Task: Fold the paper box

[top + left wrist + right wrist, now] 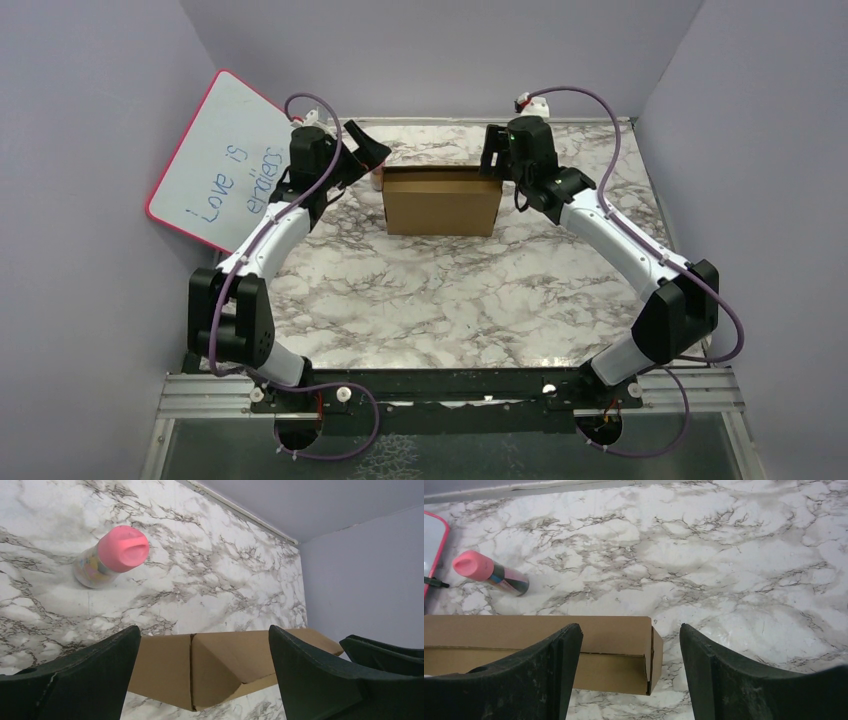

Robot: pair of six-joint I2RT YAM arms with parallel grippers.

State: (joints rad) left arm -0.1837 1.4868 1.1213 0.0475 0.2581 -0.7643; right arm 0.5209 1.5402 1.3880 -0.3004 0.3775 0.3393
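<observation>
Jaws gape over marbled table (pixel 430 300) between lilac walls (pixel 90 120).

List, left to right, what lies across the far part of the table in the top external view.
In order: pink-framed whiteboard → left end effector → paper box → right end effector.

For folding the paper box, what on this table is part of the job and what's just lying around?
Part of the job: paper box; left claw and right claw, both open.
Just lying about: pink-framed whiteboard; pink-capped bottle.
</observation>
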